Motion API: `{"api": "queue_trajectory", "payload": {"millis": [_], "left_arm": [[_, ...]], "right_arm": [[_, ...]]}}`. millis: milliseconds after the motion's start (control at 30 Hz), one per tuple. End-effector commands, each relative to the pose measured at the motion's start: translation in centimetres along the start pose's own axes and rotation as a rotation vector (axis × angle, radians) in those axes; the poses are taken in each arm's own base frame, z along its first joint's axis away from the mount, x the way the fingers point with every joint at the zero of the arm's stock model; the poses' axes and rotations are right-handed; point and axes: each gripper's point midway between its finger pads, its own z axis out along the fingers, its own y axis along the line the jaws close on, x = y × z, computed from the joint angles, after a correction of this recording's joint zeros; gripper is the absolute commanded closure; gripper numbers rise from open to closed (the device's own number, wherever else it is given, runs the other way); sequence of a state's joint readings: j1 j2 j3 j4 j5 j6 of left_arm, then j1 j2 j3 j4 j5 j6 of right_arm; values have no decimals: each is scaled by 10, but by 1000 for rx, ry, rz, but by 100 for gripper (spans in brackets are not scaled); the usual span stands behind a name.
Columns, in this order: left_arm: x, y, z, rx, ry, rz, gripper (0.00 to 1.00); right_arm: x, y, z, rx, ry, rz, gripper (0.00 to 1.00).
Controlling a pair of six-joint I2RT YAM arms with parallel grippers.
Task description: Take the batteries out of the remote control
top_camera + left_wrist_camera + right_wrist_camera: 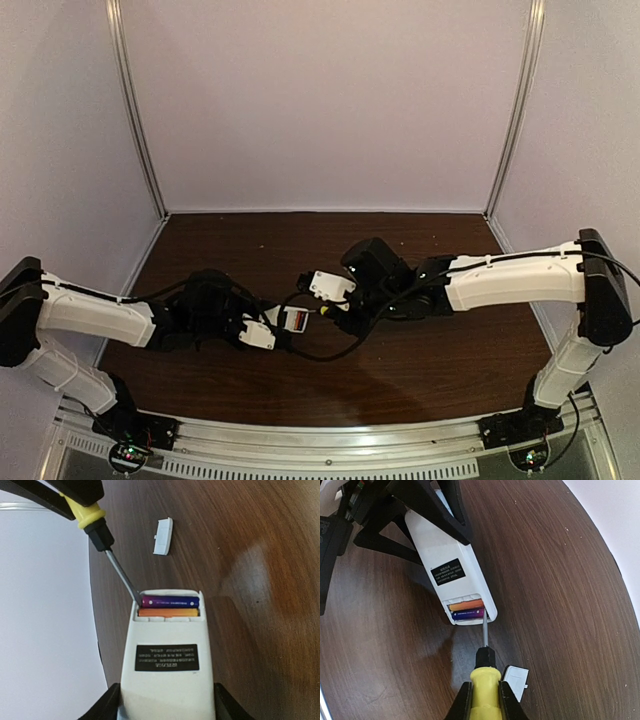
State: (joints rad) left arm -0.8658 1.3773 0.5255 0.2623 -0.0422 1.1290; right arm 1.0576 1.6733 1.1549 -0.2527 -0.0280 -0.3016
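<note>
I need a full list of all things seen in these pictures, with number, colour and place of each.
remote control: one, white, mid-table, battery compartment open.
batteries: two, one blue-purple and one orange, side by side in that compartment.
screwdriver: one, yellow handle, metal shaft, tip at the blue-purple battery's end.
lid piece: one, white, lying on the table apart from the remote control.
table: one, dark brown wood.
left end effector: one, black, shut on the remote control.
right end effector: one, black, shut on the screwdriver.
</note>
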Motion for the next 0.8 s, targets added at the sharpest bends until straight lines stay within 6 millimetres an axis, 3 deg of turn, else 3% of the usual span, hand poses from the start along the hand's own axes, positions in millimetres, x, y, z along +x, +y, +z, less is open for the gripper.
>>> {"api": "queue_trajectory", "payload": {"millis": [0, 767], "left_arm": [[-7, 49, -5, -202, -11, 11, 100], [-1, 48, -1, -205, 21, 9, 100]], "right_arm": [[9, 10, 8, -61, 41, 15, 100], [13, 11, 16, -71, 63, 37, 100]]}}
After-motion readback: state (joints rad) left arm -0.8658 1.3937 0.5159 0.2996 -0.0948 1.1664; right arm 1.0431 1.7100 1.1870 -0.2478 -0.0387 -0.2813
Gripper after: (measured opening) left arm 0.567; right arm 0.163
